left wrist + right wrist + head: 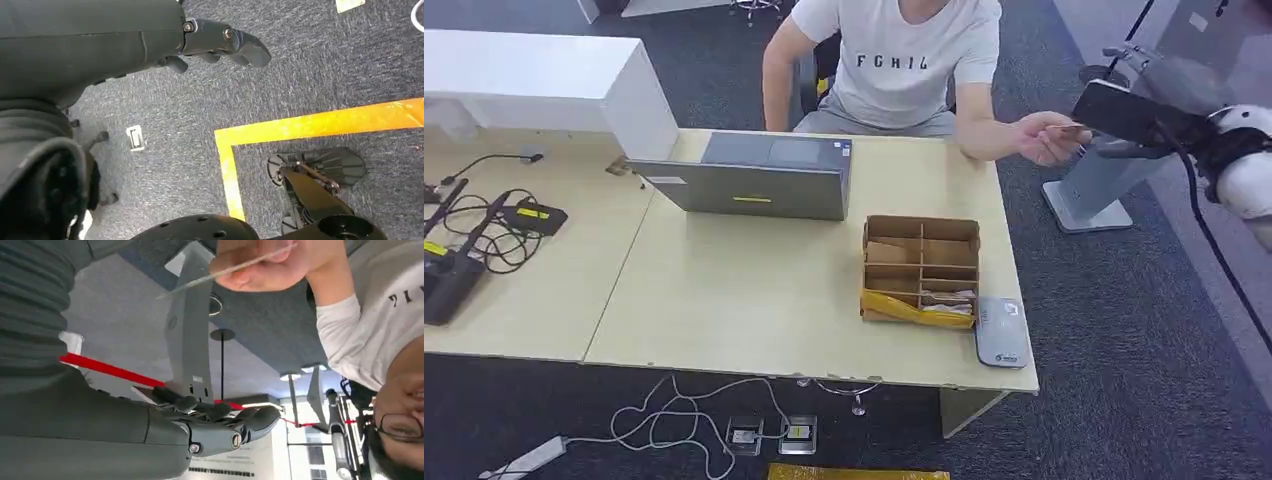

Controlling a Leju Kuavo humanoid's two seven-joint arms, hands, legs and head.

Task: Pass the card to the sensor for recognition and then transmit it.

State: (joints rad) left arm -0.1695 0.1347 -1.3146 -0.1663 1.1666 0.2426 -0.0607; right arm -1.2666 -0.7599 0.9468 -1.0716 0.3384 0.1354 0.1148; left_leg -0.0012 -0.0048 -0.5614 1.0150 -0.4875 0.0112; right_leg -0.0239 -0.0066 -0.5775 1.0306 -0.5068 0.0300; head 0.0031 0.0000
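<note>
A thin card (1067, 127) is pinched in the hand (1046, 138) of a person seated behind the table, out past its far right corner. My right hand (1134, 112) hovers just right of that card, raised and dark. In the right wrist view its fingers (215, 422) are stretched out with nothing in them, apart from the card (225, 271) in the person's hand (265, 265). The grey card sensor (999, 333) lies flat on the table's front right corner. My left hand (220, 42) hangs over the carpet, fingers loosely extended and holding nothing.
A compartmented cardboard box (921, 268) stands next to the sensor. An open grey laptop (754, 178) sits mid-table, with a white cabinet (544, 85) and tangled cables with black devices (464, 240) at the left. A grey stand base (1089, 195) is on the floor at the right.
</note>
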